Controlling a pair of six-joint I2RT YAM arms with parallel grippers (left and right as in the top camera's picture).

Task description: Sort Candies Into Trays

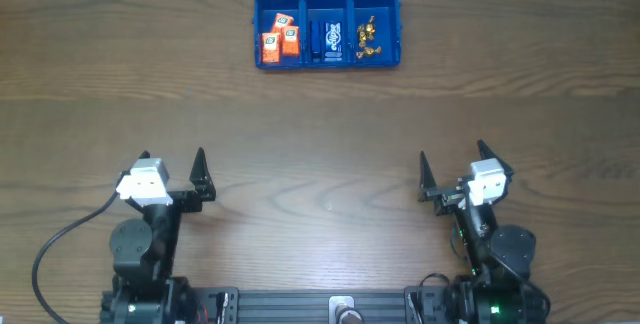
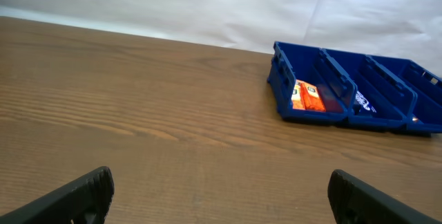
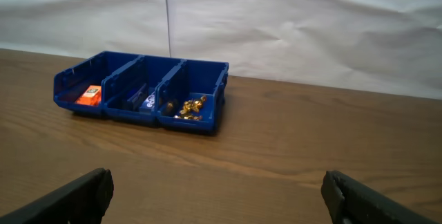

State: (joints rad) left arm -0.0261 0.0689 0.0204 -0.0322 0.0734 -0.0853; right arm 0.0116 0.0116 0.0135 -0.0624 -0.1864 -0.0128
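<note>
Seen from above, a blue three-compartment tray [image 1: 257, 24] is sitting at the far side of the bench [image 1: 320, 124], well apart from both arms. Orange candies [image 1: 281, 40] are lying in its left compartment, blue-wrapped candies [image 1: 332, 42] in the middle one and gold candies [image 1: 368, 40] in the right. The left gripper [image 1: 172, 154] and right gripper [image 1: 452, 151] are waiting near their bases, fingers spread wide and holding nothing.

In the left wrist view, the fingers [image 2: 76, 196] are gaping wide above the wood, with the tray far ahead.

In the right wrist view, the fingers [image 3: 76, 196] are likewise standing wide apart and touching nothing.
</note>
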